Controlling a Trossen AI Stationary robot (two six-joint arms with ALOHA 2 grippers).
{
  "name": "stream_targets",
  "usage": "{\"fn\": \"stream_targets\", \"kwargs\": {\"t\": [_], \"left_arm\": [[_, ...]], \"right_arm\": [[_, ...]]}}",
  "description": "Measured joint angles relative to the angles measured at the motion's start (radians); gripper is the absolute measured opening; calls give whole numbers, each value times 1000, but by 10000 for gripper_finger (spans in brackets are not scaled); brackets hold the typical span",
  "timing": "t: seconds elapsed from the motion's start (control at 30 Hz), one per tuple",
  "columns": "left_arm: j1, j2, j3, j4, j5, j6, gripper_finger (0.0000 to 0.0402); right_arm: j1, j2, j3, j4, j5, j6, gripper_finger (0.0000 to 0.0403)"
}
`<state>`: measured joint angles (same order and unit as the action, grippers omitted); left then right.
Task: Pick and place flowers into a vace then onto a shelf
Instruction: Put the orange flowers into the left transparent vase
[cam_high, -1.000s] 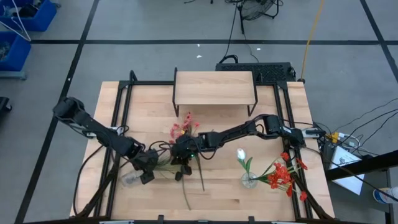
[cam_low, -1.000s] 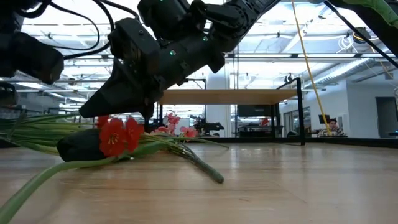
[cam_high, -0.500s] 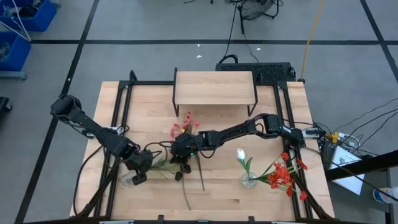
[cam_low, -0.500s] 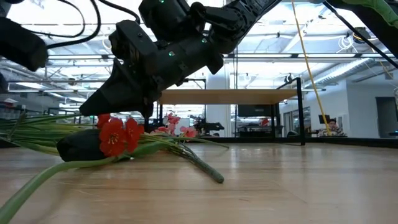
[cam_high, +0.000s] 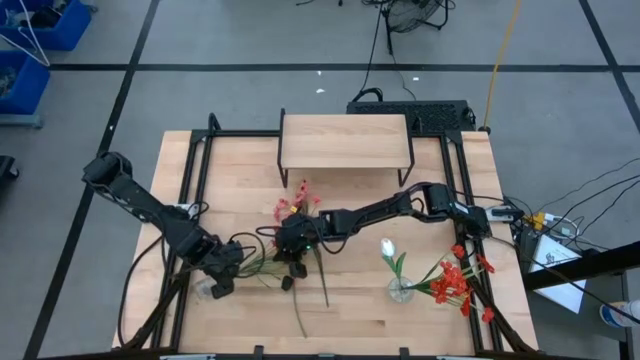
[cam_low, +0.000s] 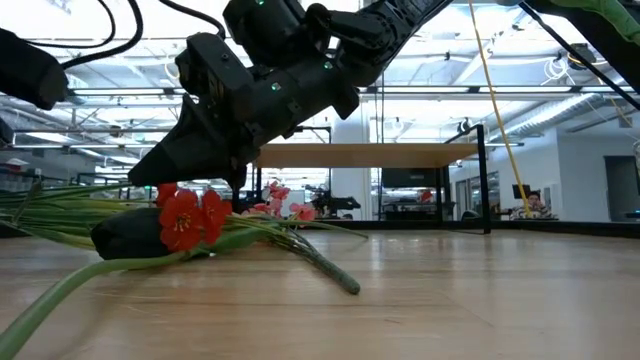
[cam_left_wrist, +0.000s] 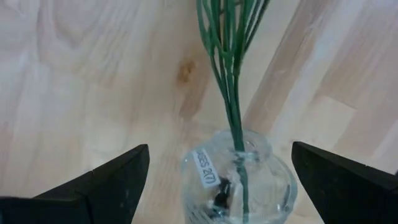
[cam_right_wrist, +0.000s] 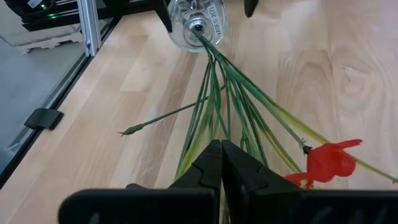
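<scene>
A clear glass vase (cam_high: 206, 289) lies on its side near the table's left front. The thin green stems (cam_right_wrist: 224, 93) of the flowers stick into its mouth (cam_right_wrist: 197, 27). Pink blossoms (cam_high: 292, 207) and a red blossom (cam_low: 185, 218) lie mid-table. My left gripper (cam_left_wrist: 221, 154) hangs open above the vase (cam_left_wrist: 239, 180), one finger on either side and both clear of the glass. My right gripper (cam_right_wrist: 221, 148) reaches in from the right to mid-table (cam_high: 281, 252) and is shut on the stems. The shelf (cam_high: 345, 140) stands at the far edge. My right gripper pinches several of the green stems (cam_right_wrist: 214, 132) between its shut fingertips, partway along the bunch between the vase and the blossoms. The fingers slant down from the table's right and lie roughly along the stems. The stem ends stay inside the lying vase, and the bunch stays low over the table.
A second glass vase (cam_high: 400, 292) stands upright at the right front, holding a white bud (cam_high: 387, 247) and red flowers (cam_high: 455, 283). One loose stem (cam_high: 300, 318) lies toward the near edge. Black frame rails (cam_high: 190, 190) run along both table sides.
My left gripper has opened wider and shifted slightly toward the table's left edge, away from the right gripper, and now hangs over the lying vase. The right gripper, the flowers and the vase have kept still.
</scene>
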<state>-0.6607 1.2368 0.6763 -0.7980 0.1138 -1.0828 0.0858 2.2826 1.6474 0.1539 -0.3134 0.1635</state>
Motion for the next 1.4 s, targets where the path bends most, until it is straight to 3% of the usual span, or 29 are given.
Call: {"fn": "stream_targets", "kwargs": {"t": [0.33, 0.67, 1.0, 1.13, 1.4], "left_arm": [[-28, 47, -1, 47, -21, 0, 396], [-69, 176, 3, 81, 22, -19, 333], [-70, 190, -3, 117, 38, -20, 354], [-69, 185, -2, 125, 35, -20, 329], [-69, 185, -2, 151, 20, -22, 329]], "right_arm": [[-25, 0, 0, 4, 2, 4, 0], [-34, 0, -1, 15, 2, 6, 0], [-34, 0, -1, 30, 2, 4, 0], [-34, 0, -3, 35, 2, 4, 0], [-34, 0, -4, 46, 2, 4, 0]]}}
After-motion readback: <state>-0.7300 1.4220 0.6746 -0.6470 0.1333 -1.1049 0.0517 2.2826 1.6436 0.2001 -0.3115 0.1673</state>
